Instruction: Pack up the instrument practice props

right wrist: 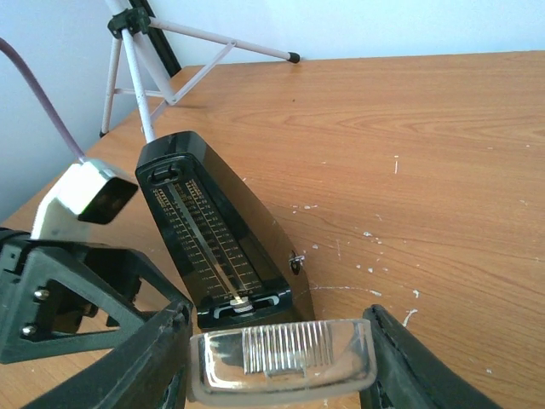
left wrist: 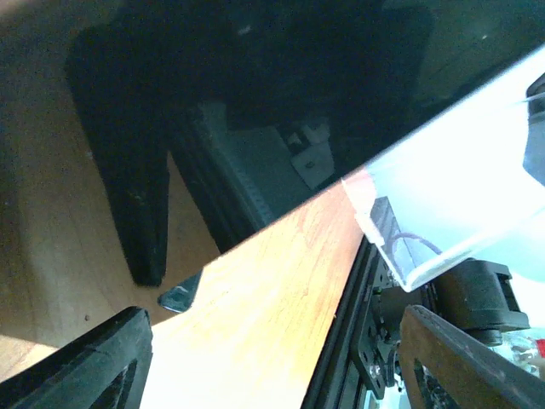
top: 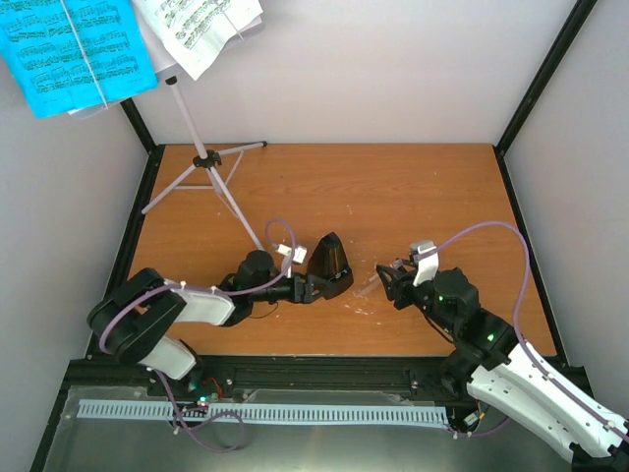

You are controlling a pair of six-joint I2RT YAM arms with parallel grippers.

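White-black arms (top: 201,307), purple cables (top: 472,231); left claw (top: 313,287), right claw (top: 388,283) black.

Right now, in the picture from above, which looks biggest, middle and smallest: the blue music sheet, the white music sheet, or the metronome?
1. blue music sheet
2. white music sheet
3. metronome
Both sheets are nearer the camera and cut off by the edge, so their real sizes are unsure.

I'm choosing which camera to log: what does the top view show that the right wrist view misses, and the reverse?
Only the top view: the blue and white music sheets on the stand. Only the right wrist view: the scale and pendulum on the metronome, and the ribbed clear cover clamped in the right gripper, barely a glint from above. Both: the metronome, the stand's legs, the wooden table.
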